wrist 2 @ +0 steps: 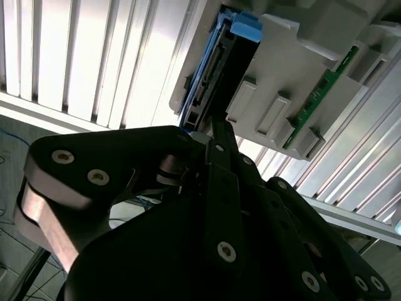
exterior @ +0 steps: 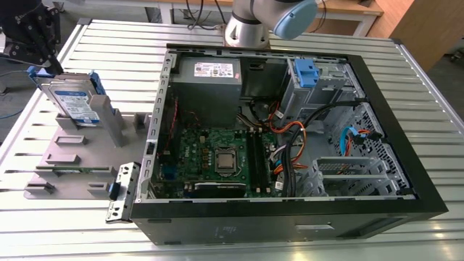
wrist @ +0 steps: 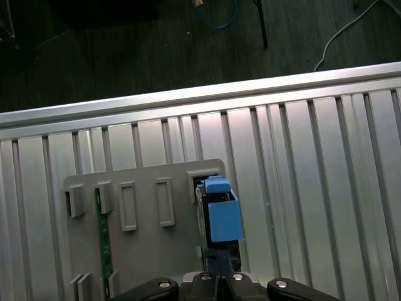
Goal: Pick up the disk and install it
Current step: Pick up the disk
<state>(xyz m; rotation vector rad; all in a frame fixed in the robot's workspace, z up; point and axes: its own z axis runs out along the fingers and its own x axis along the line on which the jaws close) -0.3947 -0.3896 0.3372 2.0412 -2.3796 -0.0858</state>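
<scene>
The disk (exterior: 73, 103) stands on edge in a slot of a grey holder (exterior: 73, 163). The holder lies on the ribbed metal surface (exterior: 108, 38), just beside the open computer case (exterior: 290, 228), on the exterior view's left. The disk's face carries a white-and-blue label, but the print is too small for me to read. The same goes for the white sticker (exterior: 215, 69) on the grey box in the back corner of the case.

The black hand (exterior: 45, 64) is at the disk's upper far corner, partly cut off by the picture's edge. In both wrist views the hand (wrist 2: 212, 125) (wrist: 216, 266) is narrow, its fingers drawn together right at the end of the disk (wrist 2: 210, 69) (wrist: 219, 213). It isn't gripping the blue rail there, though its own dark bulk hides whether they touch. A thin green board (wrist: 103, 251) stands in another slot of the holder.
</scene>
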